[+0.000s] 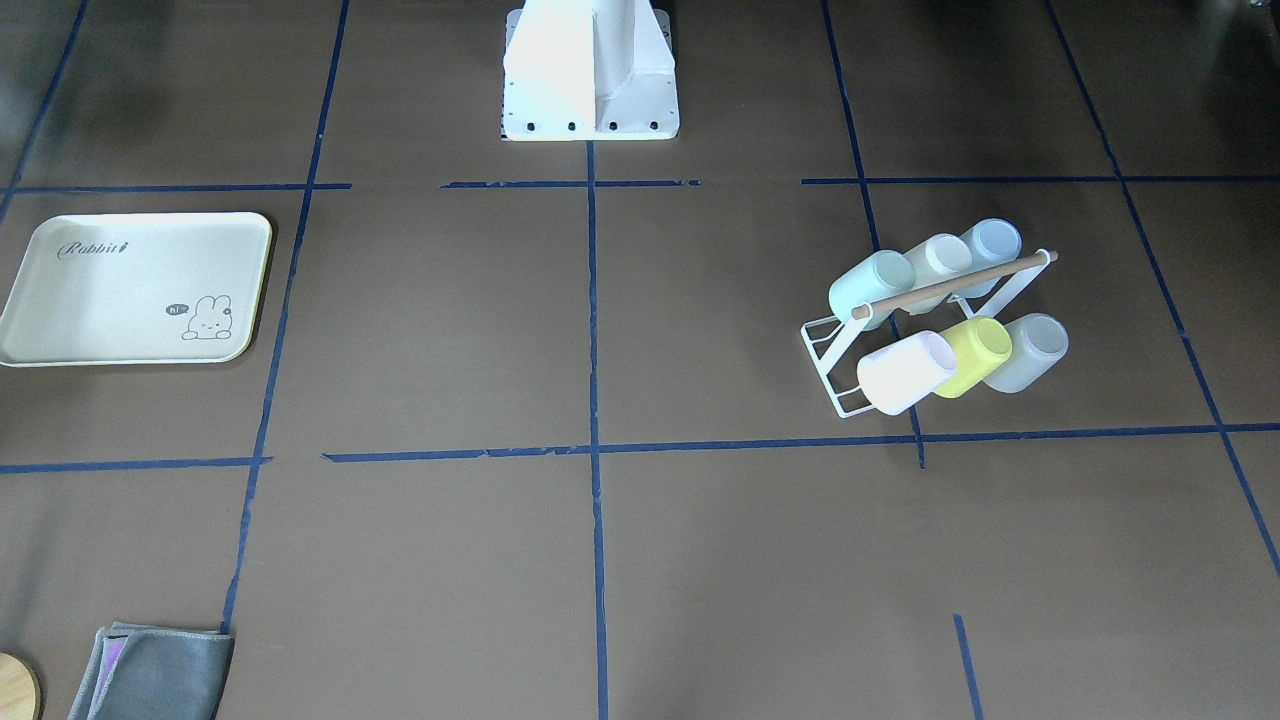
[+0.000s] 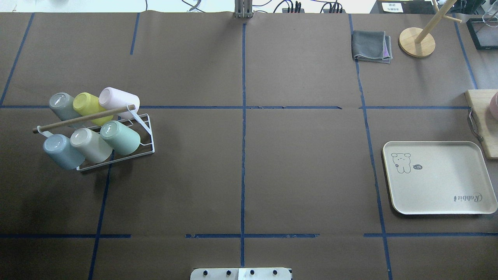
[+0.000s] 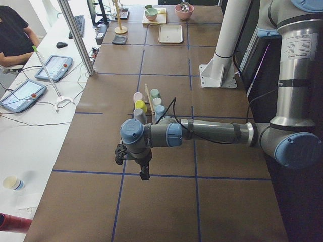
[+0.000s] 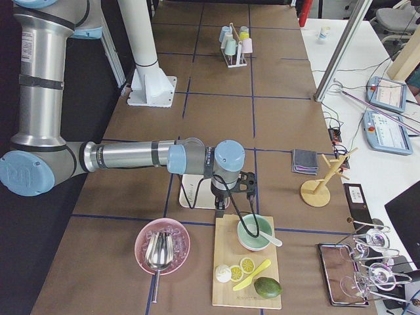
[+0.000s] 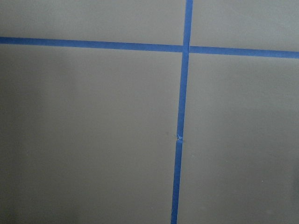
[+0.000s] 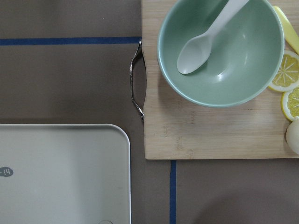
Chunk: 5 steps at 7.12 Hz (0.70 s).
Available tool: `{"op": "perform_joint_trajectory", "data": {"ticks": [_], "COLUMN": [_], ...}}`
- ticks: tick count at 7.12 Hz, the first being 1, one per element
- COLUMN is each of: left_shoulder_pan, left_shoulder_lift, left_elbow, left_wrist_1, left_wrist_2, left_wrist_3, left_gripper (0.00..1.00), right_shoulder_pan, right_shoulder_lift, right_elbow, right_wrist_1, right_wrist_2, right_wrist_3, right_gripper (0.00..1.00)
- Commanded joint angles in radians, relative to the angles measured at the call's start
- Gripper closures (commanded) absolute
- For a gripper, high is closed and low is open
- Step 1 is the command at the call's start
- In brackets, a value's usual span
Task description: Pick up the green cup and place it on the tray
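Observation:
The green cup [image 2: 120,138] is a pale mint tumbler lying tilted on a white wire rack [image 2: 146,146], at the rack's end nearest the table's middle. It also shows in the front view [image 1: 872,287]. The cream tray [image 2: 439,186] with "Rabbit" lettering lies flat and bare on the far side of the table, seen in the front view [image 1: 110,300] and the right wrist view [image 6: 60,172]. My left gripper [image 3: 144,174] hangs over bare table well short of the rack. My right gripper [image 4: 220,211] hangs by the tray's edge. I cannot tell whether either is open or shut.
The rack also holds pink [image 2: 118,99], yellow-green [image 2: 87,104], grey, cream and pale blue [image 2: 60,151] cups under a wooden bar. A wooden board [image 6: 210,135] with a green bowl [image 6: 222,51] and spoon lies beside the tray. A grey cloth [image 2: 371,46] and wooden stand [image 2: 417,42] sit far back.

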Motion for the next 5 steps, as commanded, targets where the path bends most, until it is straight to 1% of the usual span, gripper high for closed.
{"op": "perform_joint_trajectory", "data": {"ticks": [1, 2, 4, 5], "left_shoulder_pan": [0.002, 0.000, 0.002, 0.002], "left_shoulder_lift": [0.019, 0.025, 0.024, 0.025], "left_elbow": [-0.008, -0.011, -0.017, -0.027], "left_wrist_1": [-0.006, -0.015, -0.014, -0.017], "left_wrist_2": [-0.015, -0.028, 0.001, -0.005], "left_wrist_3": [0.018, 0.017, 0.017, 0.014], "left_gripper": [0.00, 0.00, 0.00, 0.00], "right_shoulder_pan": [0.000, 0.000, 0.000, 0.000], "right_shoulder_lift": [-0.002, -0.002, -0.002, -0.002], "right_elbow": [0.005, 0.006, 0.006, 0.008], "right_wrist_1": [0.000, 0.000, 0.000, 0.000], "right_wrist_2": [0.000, 0.002, 0.002, 0.005], "right_wrist_3": [0.000, 0.000, 0.002, 0.002], "right_gripper": [0.00, 0.00, 0.00, 0.00]}}
